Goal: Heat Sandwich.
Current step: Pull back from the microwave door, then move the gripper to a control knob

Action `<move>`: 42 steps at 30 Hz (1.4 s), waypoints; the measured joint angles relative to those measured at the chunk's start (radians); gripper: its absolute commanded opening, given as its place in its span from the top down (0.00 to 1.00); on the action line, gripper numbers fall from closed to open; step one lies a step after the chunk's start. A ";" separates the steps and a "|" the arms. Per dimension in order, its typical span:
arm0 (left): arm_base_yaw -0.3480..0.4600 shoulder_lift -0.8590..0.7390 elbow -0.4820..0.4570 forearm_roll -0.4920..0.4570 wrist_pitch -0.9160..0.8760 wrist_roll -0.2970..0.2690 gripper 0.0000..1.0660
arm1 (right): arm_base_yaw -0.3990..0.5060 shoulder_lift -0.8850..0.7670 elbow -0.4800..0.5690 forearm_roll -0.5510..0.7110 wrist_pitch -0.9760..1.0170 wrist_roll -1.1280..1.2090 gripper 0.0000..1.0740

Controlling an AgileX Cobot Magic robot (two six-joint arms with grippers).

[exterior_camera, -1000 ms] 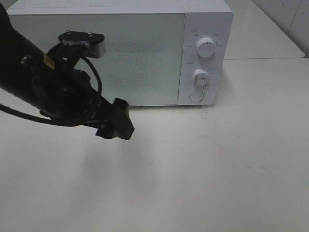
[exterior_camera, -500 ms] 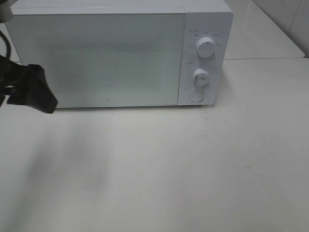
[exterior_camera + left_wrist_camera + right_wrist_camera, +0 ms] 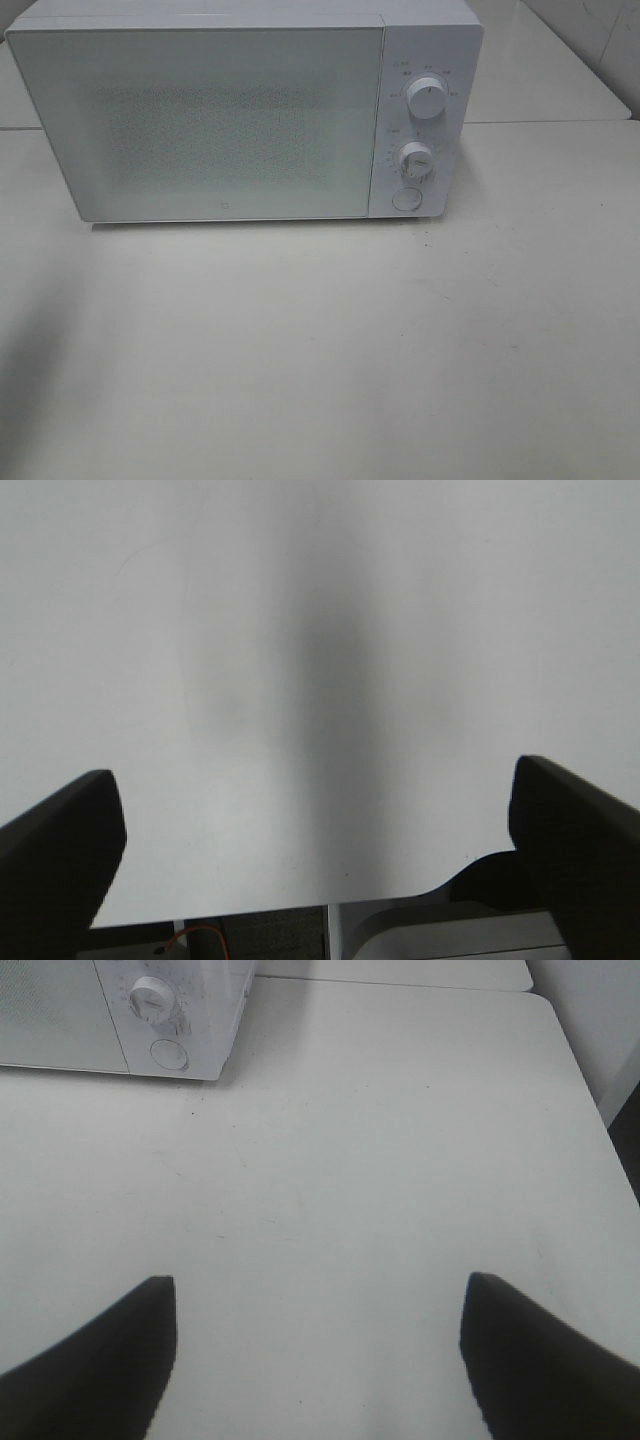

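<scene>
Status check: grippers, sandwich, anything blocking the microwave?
Left gripper open, empty. Right gripper open, empty. Sandwich not in view; microwave door shut. Nothing in front of the door.

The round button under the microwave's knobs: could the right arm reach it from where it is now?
Probably yes. Only bare table lies between its open fingers and the button, and nothing stands in the way.
</scene>
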 measured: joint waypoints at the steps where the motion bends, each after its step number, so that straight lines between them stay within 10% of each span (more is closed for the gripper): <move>1: 0.040 -0.043 0.028 0.013 0.009 0.000 0.02 | 0.000 0.000 0.000 0.000 0.000 0.000 0.30; 24: 0.074 -0.674 0.281 0.020 0.053 0.024 0.02 | 0.000 0.000 0.000 0.000 0.000 0.000 0.30; 42: 0.074 -0.868 0.361 -0.009 0.027 0.024 0.03 | 0.000 0.000 0.000 0.000 0.000 0.000 0.30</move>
